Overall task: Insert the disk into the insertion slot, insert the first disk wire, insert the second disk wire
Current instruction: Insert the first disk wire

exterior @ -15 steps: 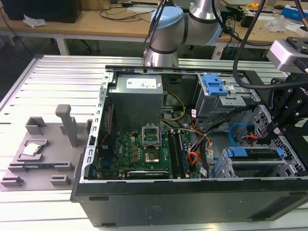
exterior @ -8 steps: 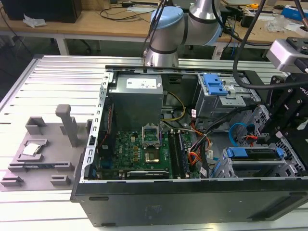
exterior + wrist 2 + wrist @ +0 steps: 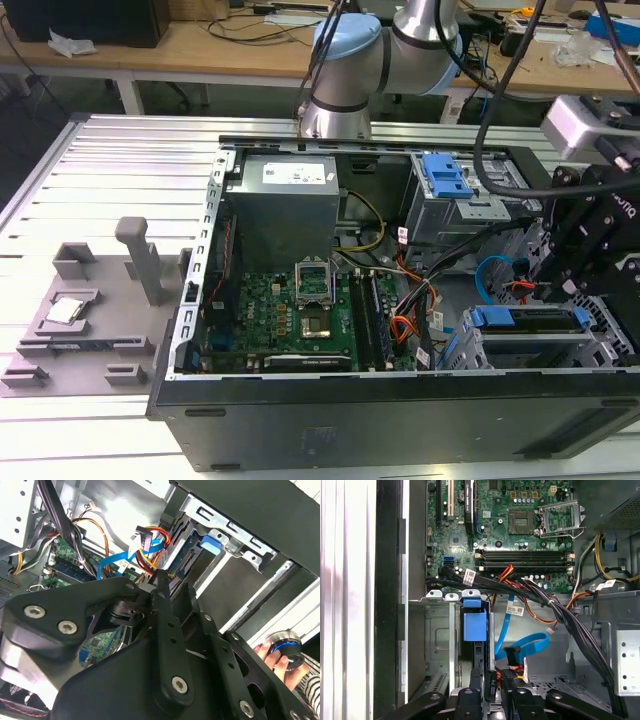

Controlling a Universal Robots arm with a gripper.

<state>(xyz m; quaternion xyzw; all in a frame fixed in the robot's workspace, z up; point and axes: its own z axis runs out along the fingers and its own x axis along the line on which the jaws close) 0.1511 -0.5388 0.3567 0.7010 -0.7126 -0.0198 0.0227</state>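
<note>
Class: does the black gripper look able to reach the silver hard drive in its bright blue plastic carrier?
Likely yes: the gripper hangs close over the hard drive, and the case is open.

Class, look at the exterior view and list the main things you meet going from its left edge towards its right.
grey fixture → green motherboard → orange wire bundle → blue latch plate → disk in its blue carrier

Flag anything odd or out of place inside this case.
The motherboard's processor socket stands with its retaining frame flipped open, and a blue data cable lies loosely looped beside the disk.
</note>
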